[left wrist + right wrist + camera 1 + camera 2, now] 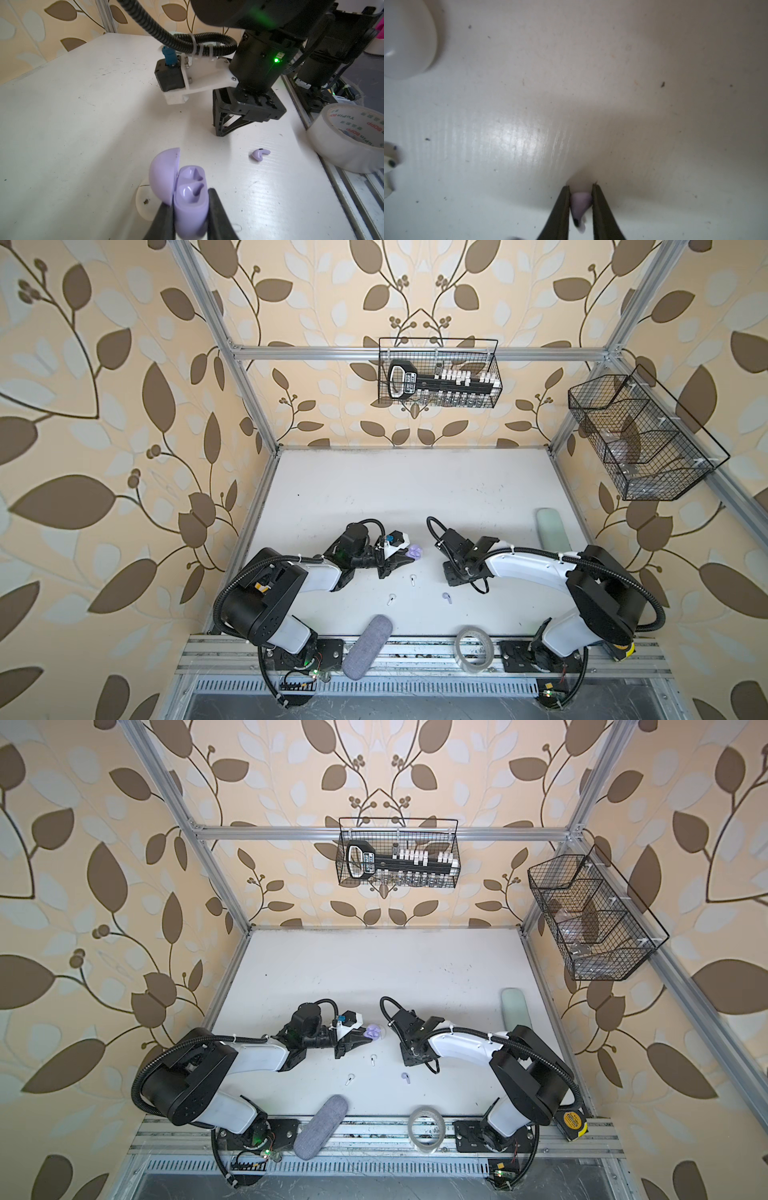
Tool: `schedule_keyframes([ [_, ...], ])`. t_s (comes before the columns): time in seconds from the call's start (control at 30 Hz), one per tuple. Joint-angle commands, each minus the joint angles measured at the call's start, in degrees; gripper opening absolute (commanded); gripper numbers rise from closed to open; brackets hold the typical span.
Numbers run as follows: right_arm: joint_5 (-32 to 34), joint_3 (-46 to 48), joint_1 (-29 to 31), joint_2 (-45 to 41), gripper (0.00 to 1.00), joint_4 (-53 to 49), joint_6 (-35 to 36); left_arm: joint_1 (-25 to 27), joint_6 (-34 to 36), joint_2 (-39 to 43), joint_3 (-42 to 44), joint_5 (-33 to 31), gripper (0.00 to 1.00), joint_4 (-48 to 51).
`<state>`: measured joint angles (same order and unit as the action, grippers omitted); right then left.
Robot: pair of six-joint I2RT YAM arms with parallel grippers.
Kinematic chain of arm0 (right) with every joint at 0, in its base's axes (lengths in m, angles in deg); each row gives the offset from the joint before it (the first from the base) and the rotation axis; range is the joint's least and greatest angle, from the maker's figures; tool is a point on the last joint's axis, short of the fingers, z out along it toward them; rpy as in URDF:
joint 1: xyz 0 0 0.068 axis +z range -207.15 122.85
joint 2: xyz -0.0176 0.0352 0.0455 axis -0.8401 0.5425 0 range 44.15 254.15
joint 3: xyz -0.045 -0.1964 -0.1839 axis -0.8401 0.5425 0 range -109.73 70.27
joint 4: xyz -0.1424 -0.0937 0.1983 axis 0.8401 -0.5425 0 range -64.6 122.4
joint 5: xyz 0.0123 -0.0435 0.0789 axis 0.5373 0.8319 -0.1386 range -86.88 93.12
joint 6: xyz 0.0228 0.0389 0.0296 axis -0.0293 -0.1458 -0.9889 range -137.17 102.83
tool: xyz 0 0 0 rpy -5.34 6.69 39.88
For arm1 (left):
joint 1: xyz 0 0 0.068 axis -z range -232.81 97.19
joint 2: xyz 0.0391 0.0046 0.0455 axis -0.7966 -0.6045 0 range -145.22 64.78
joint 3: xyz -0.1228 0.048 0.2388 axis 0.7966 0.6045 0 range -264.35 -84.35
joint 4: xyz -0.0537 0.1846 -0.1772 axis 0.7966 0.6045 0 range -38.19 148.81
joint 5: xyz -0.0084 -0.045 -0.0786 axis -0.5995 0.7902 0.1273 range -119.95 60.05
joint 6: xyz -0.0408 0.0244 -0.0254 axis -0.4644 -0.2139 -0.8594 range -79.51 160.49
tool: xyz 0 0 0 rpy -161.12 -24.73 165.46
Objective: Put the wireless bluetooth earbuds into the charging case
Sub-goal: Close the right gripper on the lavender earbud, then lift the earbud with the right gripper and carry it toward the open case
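- Pinched right at the lens of the right wrist view, a lilac earbud (580, 202) is sitting on the counter (591, 93). Your right gripper (581, 188) is narrowed almost shut, with a finger pressing on either side of the earbud.
- Your left gripper (189, 200) is clamping the lilac case (190, 209) by its base, jaws tight against it. The lid (164, 172) is standing open, and both wells are looking empty to me.
- That case is between the two arms in both top views, with a white case (142, 199) showing right by it. I cannot tell whether the two are touching.
- A second lilac earbud (260, 154) is lying loose near your right gripper.
- A white earbud (413, 580) and a second white earbud (391, 600) are lying nearer the front edge, apart from the cases.
- You are, by my reading, picking up the first lilac earbud, and nothing is seated yet.
- Next, you are looking at a straight lift and a short carry across to the open case.
- You will need to turn the stem down over the matching well and lower it gently while the left side is steadying the base.
- I cannot tell which well suits this earbud.
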<state>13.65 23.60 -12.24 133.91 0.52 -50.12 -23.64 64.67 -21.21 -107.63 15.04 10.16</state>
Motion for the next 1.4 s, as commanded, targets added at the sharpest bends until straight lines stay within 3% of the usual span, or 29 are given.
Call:
schedule_keyframes([
  [0.0,0.8,-0.04,0.36,0.59,0.18,-1.62,0.23,-0.06,1.39,1.51,-1.85,2.2,0.0,-0.65],
  [0.27,1.13,-0.17,0.53,-1.02,0.15,-2.22,0.34,0.2,1.74,1.53,-2.31,2.73,0.0,0.49],
  [0.73,0.04,0.52,0.18,-11.31,0.15,3.2,1.59,2.98,1.59,2.56,-6.09,3.0,0.0,5.88],
  [1.03,-2.54,4.35,-2.66,-17.84,0.15,13.34,0.81,3.31,-11.35,3.12,-11.06,3.01,0.0,3.59],
  [1.37,-0.23,7.74,-2.89,-24.03,0.16,24.59,-1.79,3.64,-18.27,2.62,-9.8,0.88,0.0,-2.82],
])
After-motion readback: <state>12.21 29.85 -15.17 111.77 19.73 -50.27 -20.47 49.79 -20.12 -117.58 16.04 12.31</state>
